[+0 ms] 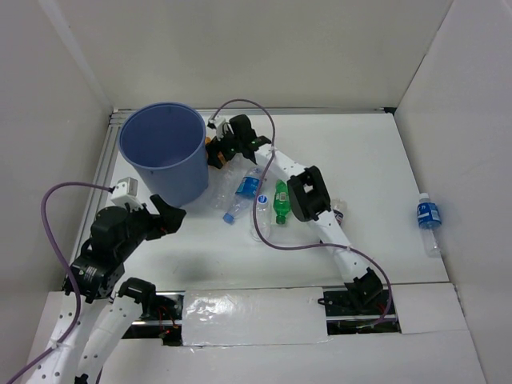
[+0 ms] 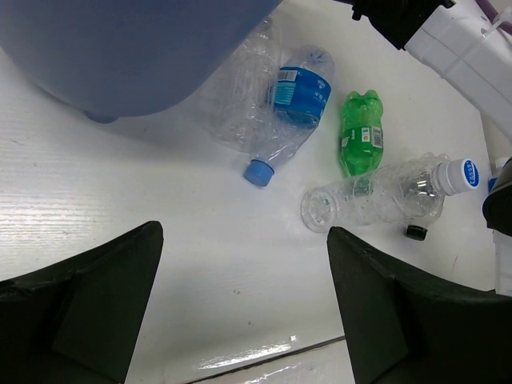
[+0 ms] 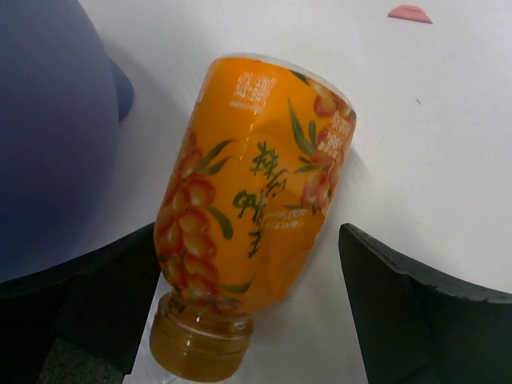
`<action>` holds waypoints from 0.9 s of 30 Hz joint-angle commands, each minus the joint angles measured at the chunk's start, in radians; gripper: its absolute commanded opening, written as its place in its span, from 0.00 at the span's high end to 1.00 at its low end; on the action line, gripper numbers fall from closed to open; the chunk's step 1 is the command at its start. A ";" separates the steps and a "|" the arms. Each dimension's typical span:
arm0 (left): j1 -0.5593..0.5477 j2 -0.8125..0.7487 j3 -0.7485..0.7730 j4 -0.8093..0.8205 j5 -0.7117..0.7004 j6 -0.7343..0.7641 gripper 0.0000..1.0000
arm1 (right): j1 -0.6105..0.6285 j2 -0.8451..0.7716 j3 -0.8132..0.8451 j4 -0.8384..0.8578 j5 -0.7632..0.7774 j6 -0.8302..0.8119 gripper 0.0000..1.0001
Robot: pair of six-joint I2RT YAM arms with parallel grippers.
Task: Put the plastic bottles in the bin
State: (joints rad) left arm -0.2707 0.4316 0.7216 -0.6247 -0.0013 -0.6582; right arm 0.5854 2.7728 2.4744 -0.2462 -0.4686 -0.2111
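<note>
The blue bin (image 1: 164,152) stands at the back left; its wall also shows in the left wrist view (image 2: 120,48) and the right wrist view (image 3: 48,136). My right gripper (image 1: 225,144) (image 3: 248,320) is open around an orange bottle (image 3: 252,208) (image 1: 214,153), which lies on the table beside the bin; there is a gap at the right finger (image 3: 424,312). My left gripper (image 1: 166,214) (image 2: 244,304) is open and empty, raised by the bin's near side. A crushed clear bottle with a blue label (image 2: 292,100) (image 1: 243,192), a green bottle (image 2: 362,136) (image 1: 281,202) and a clear bottle with a white cap (image 2: 384,200) lie mid-table.
Another blue-labelled bottle (image 1: 429,218) lies far right by the side wall. A small black cap (image 2: 414,232) lies near the clear bottle. A pink scrap (image 3: 410,13) lies beyond the orange bottle. The right arm (image 1: 308,196) stretches over the bottles.
</note>
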 commanded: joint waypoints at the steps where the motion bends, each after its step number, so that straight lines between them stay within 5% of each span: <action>1: 0.005 -0.019 -0.005 0.030 0.015 0.008 0.03 | 0.010 0.016 0.046 0.027 0.033 -0.036 0.08; 9: 0.005 -0.047 -0.014 0.029 0.024 -0.001 0.03 | -0.038 -0.108 -0.028 0.027 -0.007 -0.027 0.40; 14: 0.005 -0.056 -0.024 0.060 0.055 -0.001 0.05 | -0.116 -0.223 -0.042 0.027 -0.045 0.018 0.76; 27: 0.005 0.015 -0.083 0.189 0.169 0.049 0.06 | -0.098 -0.605 -0.046 -0.024 -0.090 -0.088 0.82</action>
State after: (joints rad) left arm -0.2707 0.4225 0.6537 -0.5144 0.1146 -0.6487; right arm 0.4072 2.2662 2.4100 -0.2771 -0.5137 -0.2489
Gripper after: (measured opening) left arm 0.946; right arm 0.662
